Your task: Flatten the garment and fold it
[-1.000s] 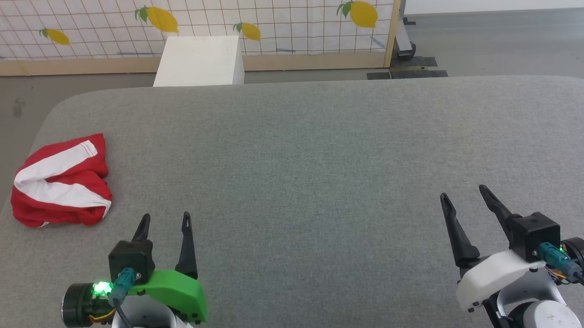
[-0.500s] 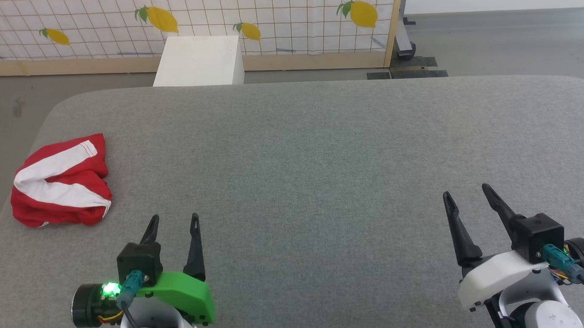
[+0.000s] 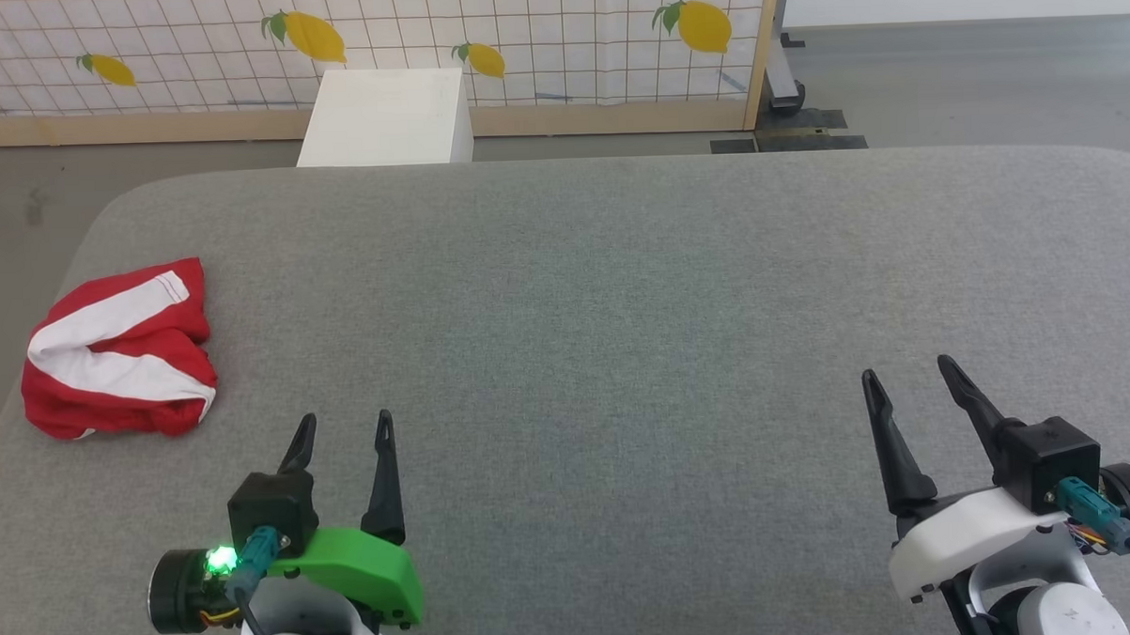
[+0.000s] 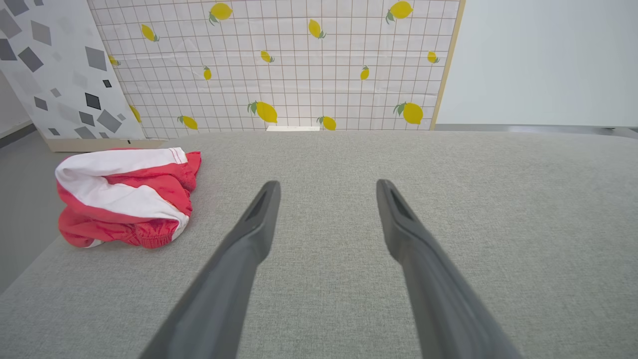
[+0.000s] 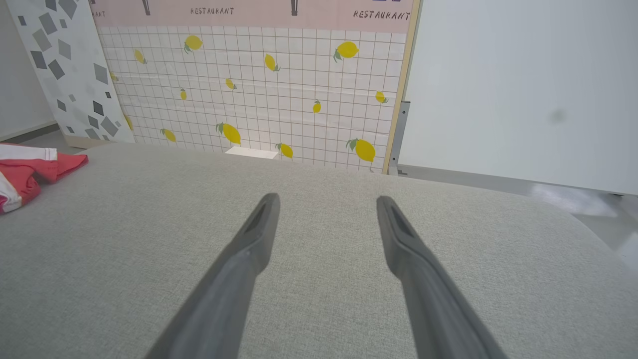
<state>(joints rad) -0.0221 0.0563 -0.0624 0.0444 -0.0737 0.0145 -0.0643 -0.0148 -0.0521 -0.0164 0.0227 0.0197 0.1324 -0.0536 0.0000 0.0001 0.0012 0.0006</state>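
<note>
One garment (image 3: 115, 352), red shorts with broad white stripes, lies bunched in a heap on the grey table (image 3: 620, 287). It is ahead of the left gripper (image 3: 345, 417) and off to its left, well apart from its fingertips. That gripper stands wide and empty. The right gripper (image 3: 907, 368), far to its right, is equally wide, holding nothing. Beyond both stand a white box (image 3: 384, 117) and a lemon-print panel (image 3: 518, 37).
</note>
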